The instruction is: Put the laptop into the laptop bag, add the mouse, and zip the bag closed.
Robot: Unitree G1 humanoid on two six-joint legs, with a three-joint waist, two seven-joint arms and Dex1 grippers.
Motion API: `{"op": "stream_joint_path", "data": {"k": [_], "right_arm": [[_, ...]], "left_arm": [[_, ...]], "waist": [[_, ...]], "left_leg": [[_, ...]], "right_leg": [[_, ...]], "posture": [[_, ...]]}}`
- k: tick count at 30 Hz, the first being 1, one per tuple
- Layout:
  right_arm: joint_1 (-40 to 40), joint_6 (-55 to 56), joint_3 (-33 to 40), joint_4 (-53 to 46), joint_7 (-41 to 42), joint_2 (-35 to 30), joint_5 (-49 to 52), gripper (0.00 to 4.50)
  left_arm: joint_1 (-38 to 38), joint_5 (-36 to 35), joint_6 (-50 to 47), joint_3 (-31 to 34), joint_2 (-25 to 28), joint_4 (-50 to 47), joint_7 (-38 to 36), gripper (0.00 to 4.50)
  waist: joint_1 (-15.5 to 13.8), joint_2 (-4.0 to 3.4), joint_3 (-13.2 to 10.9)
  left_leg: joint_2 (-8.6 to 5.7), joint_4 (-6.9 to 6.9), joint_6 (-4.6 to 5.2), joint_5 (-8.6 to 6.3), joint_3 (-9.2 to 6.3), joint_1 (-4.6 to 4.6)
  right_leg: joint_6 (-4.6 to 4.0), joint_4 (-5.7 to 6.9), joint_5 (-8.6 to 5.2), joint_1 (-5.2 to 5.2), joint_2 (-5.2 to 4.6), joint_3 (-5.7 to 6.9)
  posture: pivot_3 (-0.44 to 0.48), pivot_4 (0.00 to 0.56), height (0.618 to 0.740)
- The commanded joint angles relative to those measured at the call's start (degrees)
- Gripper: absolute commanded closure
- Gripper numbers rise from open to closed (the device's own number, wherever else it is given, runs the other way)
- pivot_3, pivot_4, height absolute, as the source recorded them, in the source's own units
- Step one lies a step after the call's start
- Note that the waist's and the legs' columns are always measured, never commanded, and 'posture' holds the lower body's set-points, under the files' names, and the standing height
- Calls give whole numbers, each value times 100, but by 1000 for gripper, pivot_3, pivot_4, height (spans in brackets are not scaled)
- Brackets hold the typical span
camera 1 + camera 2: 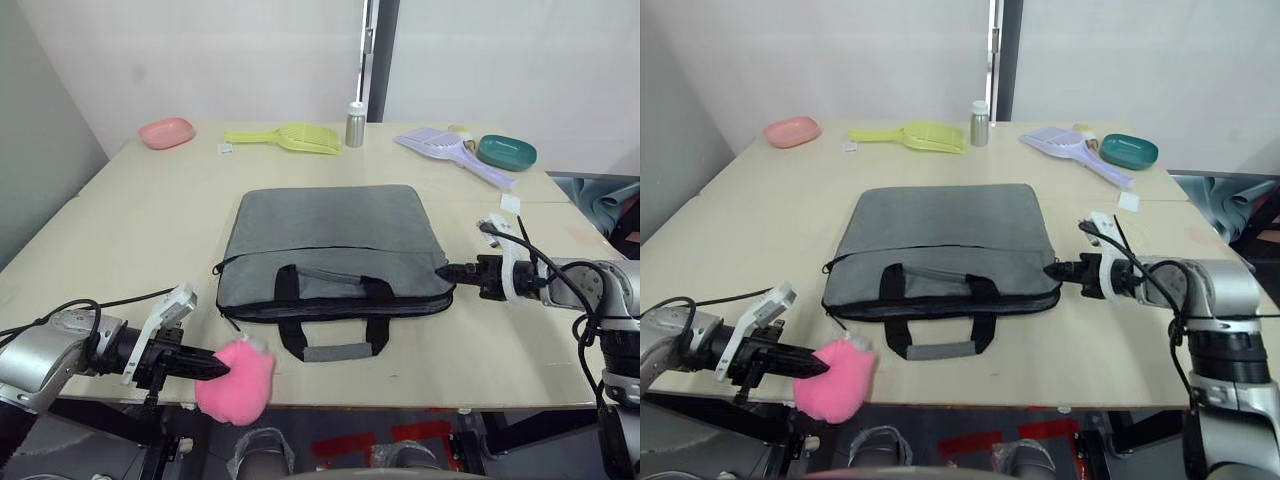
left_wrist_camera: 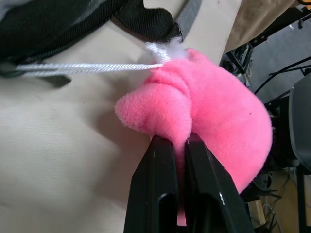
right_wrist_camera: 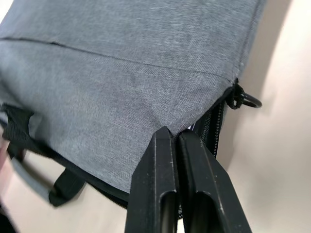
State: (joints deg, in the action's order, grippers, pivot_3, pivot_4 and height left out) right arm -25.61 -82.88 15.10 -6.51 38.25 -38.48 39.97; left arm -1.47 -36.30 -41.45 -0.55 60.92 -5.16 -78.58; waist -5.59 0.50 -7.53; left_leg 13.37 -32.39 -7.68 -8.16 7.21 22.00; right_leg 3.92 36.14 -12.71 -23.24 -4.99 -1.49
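the laptop bag is grey woven cloth, matt, with a fine visible weave; its handles are black ribbed webbing and its edging is black zipper tape. the charm is pink plush, soft and fuzzy, hung on a white twisted cord. the gripper fingers look like smooth black plastic with a slight sheen. the table has a pale, smooth, matt top. the bottle looks like brushed metal. the 2 scoops and the 2 dishes look like smooth plastic.
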Motion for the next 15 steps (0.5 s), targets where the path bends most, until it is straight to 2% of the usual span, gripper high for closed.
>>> {"op": "stream_joint_path", "data": {"k": [1, 10, 15], "right_arm": [[90, -309, 253, -598, -38, 150, 410, 4485], [222, -795, 631, -1208, -632, 1130, 590, 4485], [232, -905, 819, -1300, -863, 1416, 551, 4485]], "left_arm": [[-3, 16, -19, 99, 63, -18, -95, 4500], [2, -64, -149, 3, 10, -323, -157, 4500], [-119, -5, -155, -27, -37, -260, -177, 4500]], "waist": [[-1, 0, 0], [16, -3, -1], [6, -4, -2]], "left_leg": [[0, 0, 0, 0, 0, -1], [2, 1, -2, 1, 3, 2], [1, 2, -11, 6, 4, 4]], "right_leg": [[0, 0, 0, 0, 0, 0], [0, 4, 0, -9, 1, -3], [0, 3, 0, -11, 0, -3]], "posture": [[0, 150, 740], [0, 150, 740], [0, 150, 740]]}}
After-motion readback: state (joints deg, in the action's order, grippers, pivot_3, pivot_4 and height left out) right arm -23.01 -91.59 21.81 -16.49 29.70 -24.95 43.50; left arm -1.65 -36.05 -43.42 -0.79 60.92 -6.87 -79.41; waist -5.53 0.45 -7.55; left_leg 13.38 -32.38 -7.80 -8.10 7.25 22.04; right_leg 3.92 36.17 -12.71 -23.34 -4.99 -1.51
